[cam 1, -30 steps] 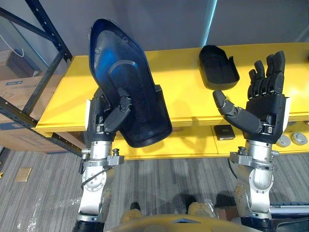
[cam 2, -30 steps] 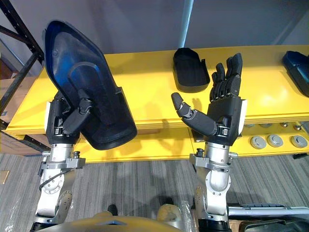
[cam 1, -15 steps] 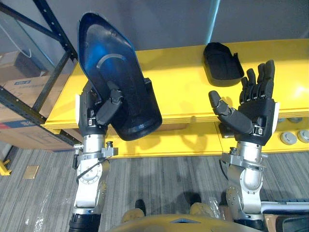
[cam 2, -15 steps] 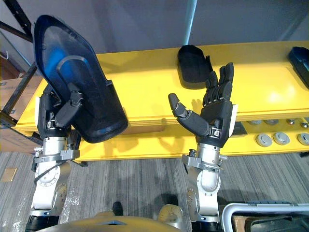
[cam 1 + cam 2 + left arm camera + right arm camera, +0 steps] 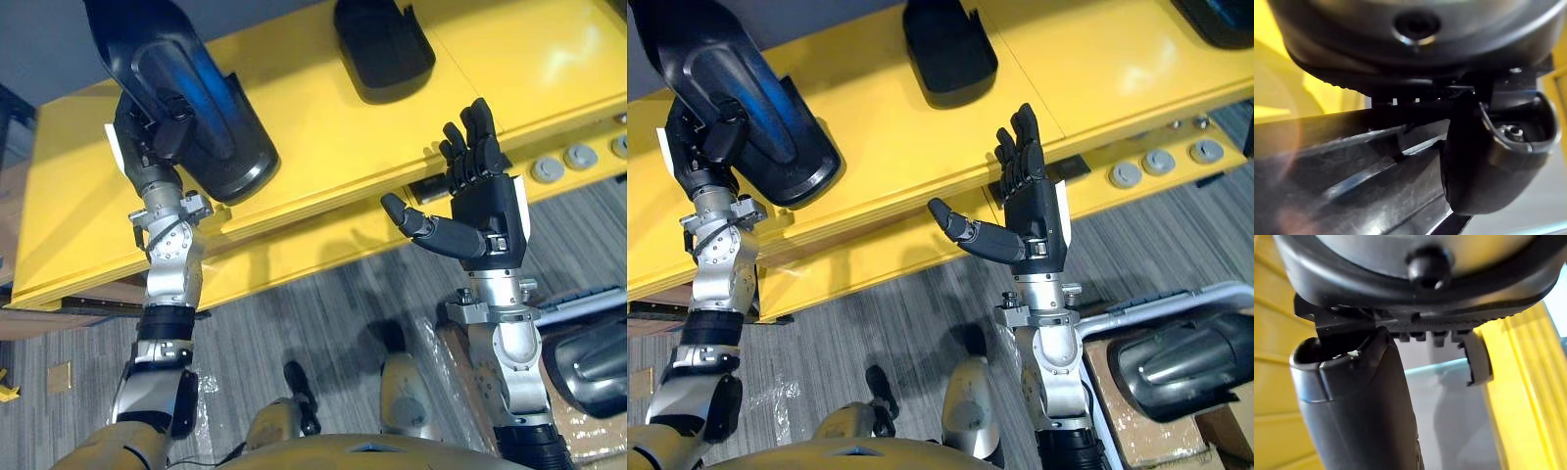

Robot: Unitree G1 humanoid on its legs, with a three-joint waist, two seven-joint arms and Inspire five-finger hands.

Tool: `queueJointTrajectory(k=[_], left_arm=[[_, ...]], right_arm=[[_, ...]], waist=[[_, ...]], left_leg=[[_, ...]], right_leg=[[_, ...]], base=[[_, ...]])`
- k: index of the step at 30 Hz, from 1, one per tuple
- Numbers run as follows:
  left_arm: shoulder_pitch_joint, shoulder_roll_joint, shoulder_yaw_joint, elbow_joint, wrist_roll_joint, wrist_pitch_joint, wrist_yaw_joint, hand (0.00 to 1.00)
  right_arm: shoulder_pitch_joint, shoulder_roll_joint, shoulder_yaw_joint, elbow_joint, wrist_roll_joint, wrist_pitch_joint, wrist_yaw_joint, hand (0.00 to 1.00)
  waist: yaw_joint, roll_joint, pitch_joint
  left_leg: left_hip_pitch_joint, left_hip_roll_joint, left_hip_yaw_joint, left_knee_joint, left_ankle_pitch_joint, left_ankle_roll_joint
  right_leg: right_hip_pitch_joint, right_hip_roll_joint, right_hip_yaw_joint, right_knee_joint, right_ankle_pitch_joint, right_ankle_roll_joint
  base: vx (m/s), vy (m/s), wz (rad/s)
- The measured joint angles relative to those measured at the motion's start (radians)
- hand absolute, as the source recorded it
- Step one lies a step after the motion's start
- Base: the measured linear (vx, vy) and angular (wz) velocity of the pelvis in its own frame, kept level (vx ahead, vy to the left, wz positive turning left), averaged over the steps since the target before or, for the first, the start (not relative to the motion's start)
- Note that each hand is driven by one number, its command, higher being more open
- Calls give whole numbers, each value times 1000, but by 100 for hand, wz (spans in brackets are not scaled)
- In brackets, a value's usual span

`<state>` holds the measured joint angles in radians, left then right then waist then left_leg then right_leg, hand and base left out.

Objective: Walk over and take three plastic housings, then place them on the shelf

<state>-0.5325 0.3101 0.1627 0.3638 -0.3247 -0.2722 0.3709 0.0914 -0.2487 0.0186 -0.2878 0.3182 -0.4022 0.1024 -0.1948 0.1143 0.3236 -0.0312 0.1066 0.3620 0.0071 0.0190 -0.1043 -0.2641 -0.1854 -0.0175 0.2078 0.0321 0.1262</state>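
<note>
A large dark blue-black plastic housing [image 5: 191,103] is held upright in my left hand [image 5: 157,132], with the thumb [image 5: 1474,161] pressed on its inner face [image 5: 1352,166] and its lower end over the yellow table [image 5: 323,147]. A second, smaller black housing [image 5: 382,44] lies on the table's far side. A third dark housing [image 5: 1227,15] lies at the far right. My right hand [image 5: 485,206] is raised in front of the table's edge, fingers pointing forward, open and empty, its thumb [image 5: 1361,406] sticking out.
Below the table top runs a yellow ledge with round grey discs [image 5: 563,162]. A white-framed cart holding a dark rounded part [image 5: 1176,362] and a cardboard box [image 5: 1225,431] stand on the grey floor at the lower right.
The whole picture has shifted and turned, so the camera has moved. My left hand still holds the housing, now further over the yellow top. The right hand stays open.
</note>
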Motion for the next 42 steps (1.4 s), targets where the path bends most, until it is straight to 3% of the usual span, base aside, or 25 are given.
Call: queueJointTrajectory(k=[6,15,16,22,25,42], left_arm=[[-87,61,32,62,-80,9,-10,0],[-138,127,36,119,-191,174,-128,0],[-147,146,30,129,-200,192,-143,100],[-208,200,-12,189,-218,287,-164,100],[-218,220,-14,200,-194,305,-160,100],[-257,240,-47,280,-131,319,-103,100]], right_arm=[[15,-31,47,-54,22,21,48,100],[28,-34,93,-139,22,23,54,100],[28,-35,95,-140,22,23,53,100],[23,-58,117,-140,22,25,38,100],[22,-59,131,-140,21,25,35,100],[50,-61,171,-140,46,35,24,100]], waist=[[-18,5,41],[-7,2,65],[-6,2,65],[-9,3,81],[-14,3,81],[-33,2,81]], left_leg=[[-17,-6,29,7,-3,4],[-43,8,48,61,-30,5],[-48,7,51,62,-30,5],[-52,9,60,76,-35,3],[-52,10,62,78,-37,3],[-41,13,86,113,-65,4]], right_leg=[[-64,-5,29,81,-36,1],[-88,-7,44,111,-46,2],[-96,-7,47,115,-46,2],[-102,-8,50,122,-46,2],[-102,-8,51,122,-46,2],[-82,-5,80,105,-33,18]], base=[[-9,-9,-8],[-2,-1,-1],[0,0,0],[11,-5,-2],[10,-3,-1],[6,-5,-3]])
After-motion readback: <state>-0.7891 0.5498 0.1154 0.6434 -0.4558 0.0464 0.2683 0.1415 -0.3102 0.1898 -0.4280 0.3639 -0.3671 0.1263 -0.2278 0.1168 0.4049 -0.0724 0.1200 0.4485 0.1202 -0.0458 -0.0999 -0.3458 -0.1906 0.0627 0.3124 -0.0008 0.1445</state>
